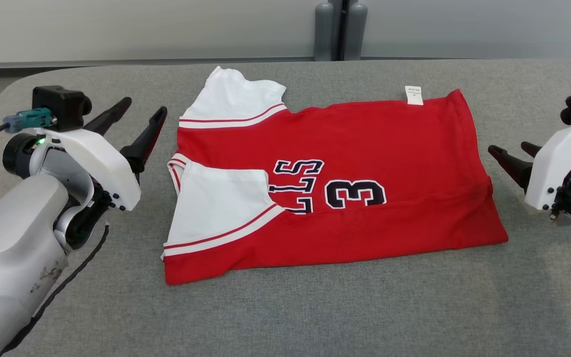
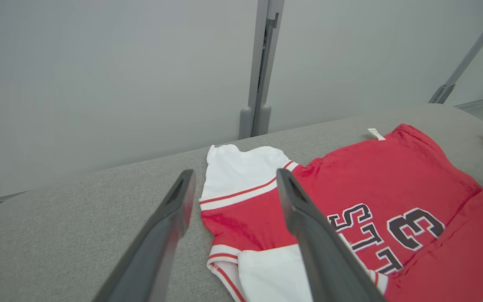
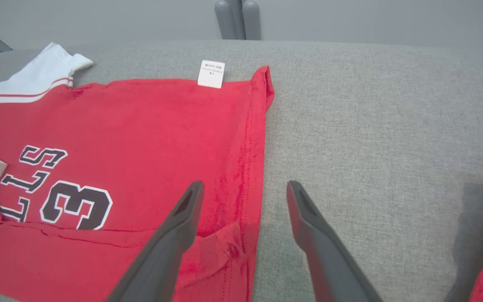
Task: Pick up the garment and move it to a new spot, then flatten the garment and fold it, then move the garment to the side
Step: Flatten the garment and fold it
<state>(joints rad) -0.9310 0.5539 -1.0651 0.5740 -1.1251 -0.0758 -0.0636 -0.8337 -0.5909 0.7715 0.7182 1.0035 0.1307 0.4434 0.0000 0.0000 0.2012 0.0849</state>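
Garment point(image 1: 365, 148), a red jersey with white sleeves, lies flat on the grey cloth-covered table point(image 1: 315, 312), about midway between the two arms, with its collar end toward the robot's left and its hem toward the right. At far left the pale left forearm point(image 1: 13, 248) rises from the lower corner; the left gripper point(image 1: 144, 105) hovers just beside the collar end, its two dark fingers spread apart and empty, touching no cloth; in the left wrist view the left gripper point(image 2: 236, 174) stands wide open, and the far sleeve shows between the fingers. Next comes the far white sleeve point(image 1: 233, 96), trimmed with red stripes and sticking out past the far edge of the body; the near white sleeve point(image 1: 216, 203) is laid across the red front. Black letters outlined in white point(image 1: 298, 186) sit beside it, partly covered by that sleeve; a number 3 point(image 1: 355, 193) follows to their right. A red layer along the near side lies doubled over the body, its edge running just below the number. A small white label point(image 1: 414, 95) pokes out at the far edge near the hem. Beyond the hem the right gripper point(image 1: 508, 147) hangs apart from the cloth, fingers parted and empty; in the right wrist view the right gripper point(image 3: 245, 184) straddles the hem line, one finger over red cloth, the other over bare table. Two grey posts point(image 1: 335, 29) stand behind the table.
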